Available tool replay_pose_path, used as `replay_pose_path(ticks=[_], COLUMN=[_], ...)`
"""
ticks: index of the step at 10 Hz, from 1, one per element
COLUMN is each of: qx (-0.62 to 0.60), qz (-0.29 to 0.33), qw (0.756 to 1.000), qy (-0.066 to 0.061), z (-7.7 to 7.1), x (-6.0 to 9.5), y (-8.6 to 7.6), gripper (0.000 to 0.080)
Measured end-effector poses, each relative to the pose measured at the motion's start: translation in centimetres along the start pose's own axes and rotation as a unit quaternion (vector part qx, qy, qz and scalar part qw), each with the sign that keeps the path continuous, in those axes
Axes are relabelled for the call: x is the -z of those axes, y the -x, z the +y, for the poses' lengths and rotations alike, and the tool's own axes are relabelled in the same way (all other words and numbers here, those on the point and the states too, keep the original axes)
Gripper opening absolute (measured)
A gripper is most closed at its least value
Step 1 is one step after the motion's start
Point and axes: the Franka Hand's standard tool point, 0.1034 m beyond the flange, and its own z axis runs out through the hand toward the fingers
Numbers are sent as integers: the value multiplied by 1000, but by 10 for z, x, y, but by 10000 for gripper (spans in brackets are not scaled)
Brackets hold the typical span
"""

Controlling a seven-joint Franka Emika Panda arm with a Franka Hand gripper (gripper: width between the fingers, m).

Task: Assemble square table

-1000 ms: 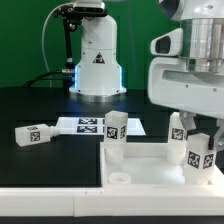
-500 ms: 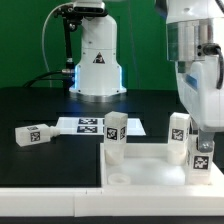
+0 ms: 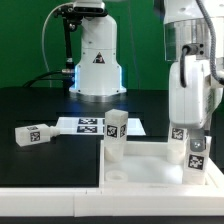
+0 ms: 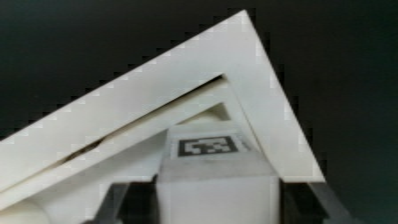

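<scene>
The square table's white top (image 3: 150, 166) lies flat at the front of the exterior view, and its corner fills the wrist view as a white triangle (image 4: 160, 100). One tagged leg (image 3: 115, 135) stands upright at its back left corner. Another leg (image 3: 197, 160) stands at the near right corner. My gripper (image 3: 194, 141) reaches down over this leg. In the wrist view its dark fingers (image 4: 128, 205) flank the leg (image 4: 214, 165) on both sides, very close. They press on it. A further leg (image 3: 179, 133) peeks out behind the hand.
A loose tagged leg (image 3: 33, 135) lies on its side on the black table at the exterior view's left. The marker board (image 3: 88, 124) lies flat behind the top, in front of the robot's base (image 3: 95, 70). A long white rail (image 3: 50, 205) runs along the front edge.
The hand has turned about the upright leg at the near right corner and now stands narrower in the exterior view. The leg stays in its place.
</scene>
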Motion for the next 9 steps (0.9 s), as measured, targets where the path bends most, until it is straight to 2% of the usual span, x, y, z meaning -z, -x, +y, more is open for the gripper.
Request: replay_pose_path(ticks=[1,2,3,4,6,9], qx=[6,17,27,33,36,46], qz=[0,-4,-17,-23,-19,-19], qw=[1000,1000,999,999,999,999], qy=[0,-5,-16,-22,-19,-19], z=[0,-5,-11,-17,-14,-13], x=[1,8,26,36,30,30], y=[0,0,3,2,2,2], gripper=[362,499,616,616,648,649])
